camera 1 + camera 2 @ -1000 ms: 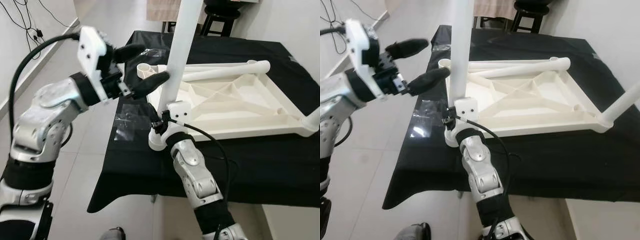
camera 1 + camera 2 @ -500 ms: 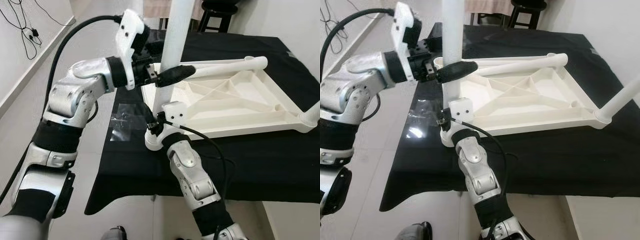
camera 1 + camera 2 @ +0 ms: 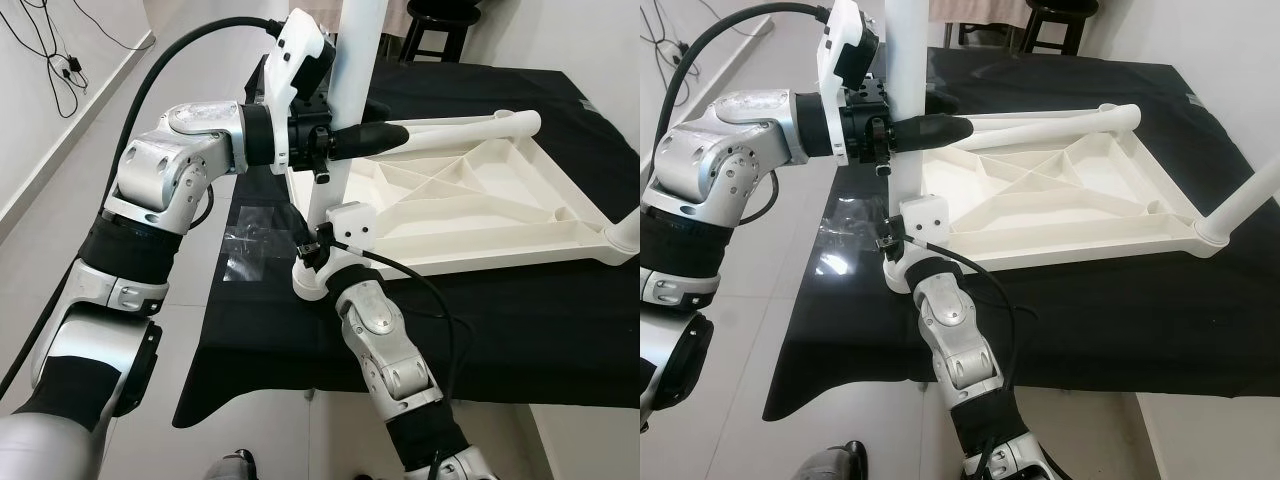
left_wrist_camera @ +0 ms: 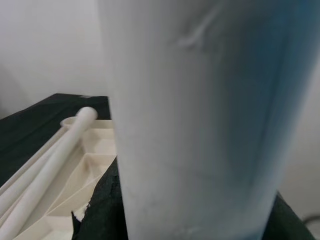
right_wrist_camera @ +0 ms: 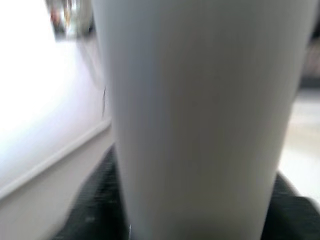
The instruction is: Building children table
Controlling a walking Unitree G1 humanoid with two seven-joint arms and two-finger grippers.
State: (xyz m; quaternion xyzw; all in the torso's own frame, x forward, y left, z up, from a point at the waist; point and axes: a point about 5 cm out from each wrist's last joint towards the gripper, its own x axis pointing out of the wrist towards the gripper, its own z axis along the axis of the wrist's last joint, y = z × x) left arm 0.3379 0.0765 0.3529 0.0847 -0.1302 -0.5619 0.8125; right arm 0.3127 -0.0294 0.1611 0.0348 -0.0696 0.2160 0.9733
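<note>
Now | left tool [image 3: 345,143] clamps smooth white tubular leg [image 3: 352,90] (upright) | ribbed tabletop [image 3: 470,205]

**Head Pair Looks Down, Wrist Cameras Press Close**

Both eye views look forward and down from the head onto the black-draped table [image 3: 520,330] and share the upturned white tabletop [image 3: 1060,205]. Each wrist camera sits right against the upright white leg [image 4: 200,125], the left one also catching the tabletop's ribs beyond it.

A white plastic tabletop [image 3: 470,205] lies upside down on the right; a white tubular leg [image 3: 345,100] stands upright at its near-left corner.
</note>
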